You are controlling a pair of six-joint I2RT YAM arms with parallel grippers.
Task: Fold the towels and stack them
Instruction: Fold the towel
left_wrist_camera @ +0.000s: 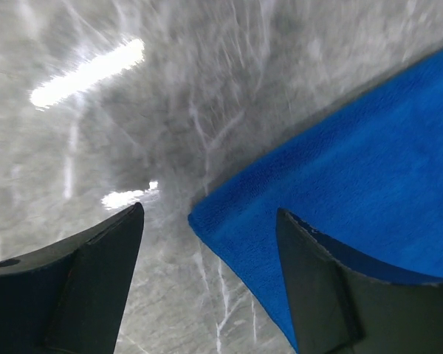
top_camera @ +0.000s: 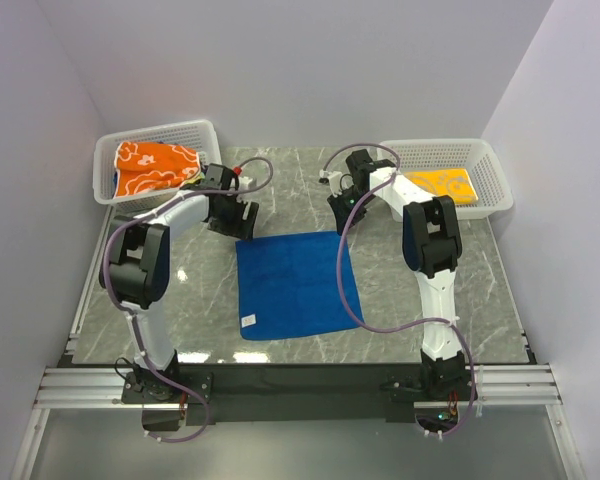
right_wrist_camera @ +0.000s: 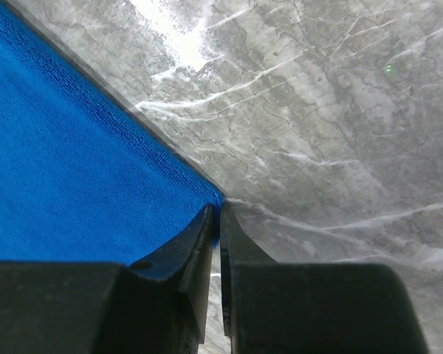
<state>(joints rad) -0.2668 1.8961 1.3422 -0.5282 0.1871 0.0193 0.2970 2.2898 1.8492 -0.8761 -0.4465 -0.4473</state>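
There are 3 towels. 1 blue towel (top_camera: pixel 295 285) lies spread flat in the middle of the grey marbled table (top_camera: pixel 406 308), with 1 small white tag (top_camera: pixel 248 320) near its front left corner. 1 orange towel (top_camera: pixel 155 168) with white outlines sits bunched in the left basket (top_camera: pixel 160 130). 1 yellow towel (top_camera: pixel 448 186) lies flat in the right basket (top_camera: pixel 495 175). The 2 white mesh baskets stand at the far corners of the table, well apart.

Both of the 2 arms reach to the blue towel's far edge, 1 at each corner.

The left gripper (top_camera: pixel 236 216) is at the far left corner. In the left wrist view its 2 fingers (left_wrist_camera: pixel 81 287) stand wide apart and straddle that corner, 1 over bare table and 1 over the cloth. Nothing is held.

The right gripper (top_camera: pixel 340 215) is at the far right corner. In the right wrist view its 2 fingers (right_wrist_camera: pixel 184 258) are drawn almost together, with only a thin slit between them. The corner's point meets their tips. I cannot tell whether any cloth is pinched.
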